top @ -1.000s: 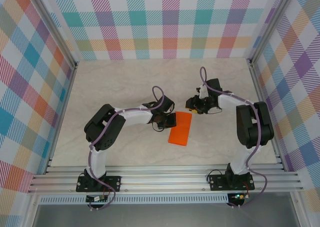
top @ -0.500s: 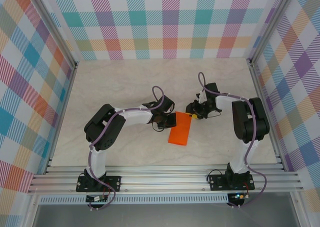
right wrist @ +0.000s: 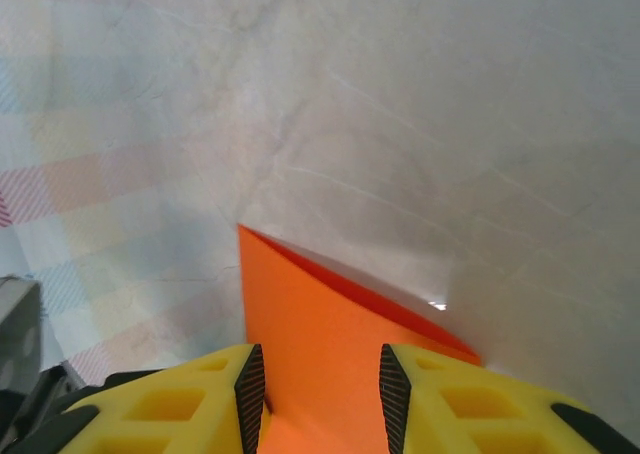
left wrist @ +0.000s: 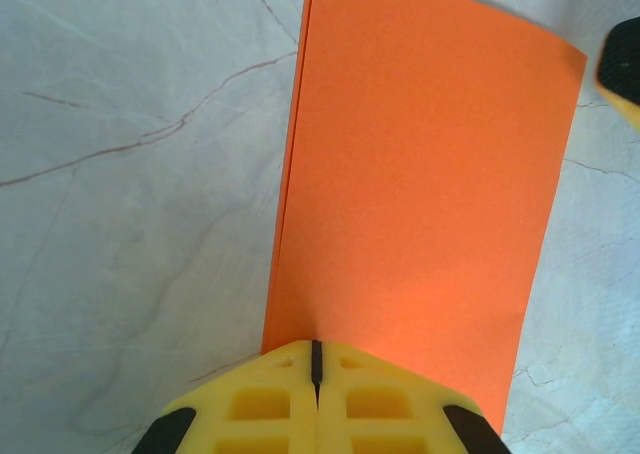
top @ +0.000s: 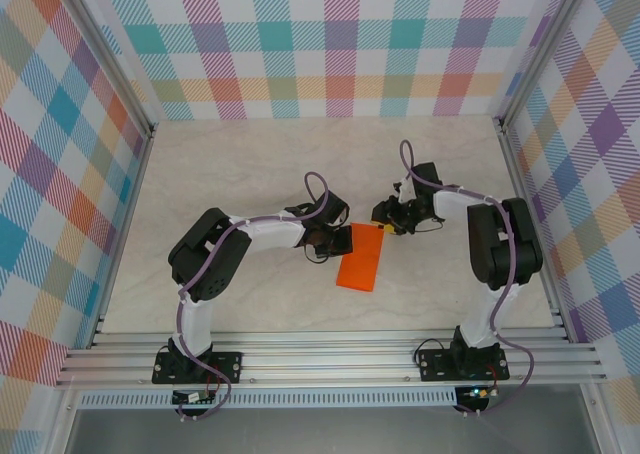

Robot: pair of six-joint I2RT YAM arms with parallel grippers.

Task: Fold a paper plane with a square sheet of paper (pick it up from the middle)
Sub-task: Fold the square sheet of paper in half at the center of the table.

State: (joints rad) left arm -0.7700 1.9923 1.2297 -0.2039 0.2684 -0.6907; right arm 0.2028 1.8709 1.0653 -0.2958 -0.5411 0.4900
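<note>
- Square sheet of paper (top: 361, 258), doubled over: light, floppy, probably slippery.
- Left pincer (left wrist: 315, 349) together at its edge.
- Right pincer (right wrist: 320, 374) apart, straddling a lifted corner; I'd pinch there gently.

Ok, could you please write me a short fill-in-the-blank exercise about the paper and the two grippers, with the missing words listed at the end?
1. The square sheet of paper on the table is bright ____ in colour.
2. It lies folded double, so its outline is now a ____.
3. The left gripper has its fingers pressed ____, with no gap.
4. The right gripper has its fingers ____, with a paper corner between them.

Missing words: orange; rectangle; together; apart.
</note>
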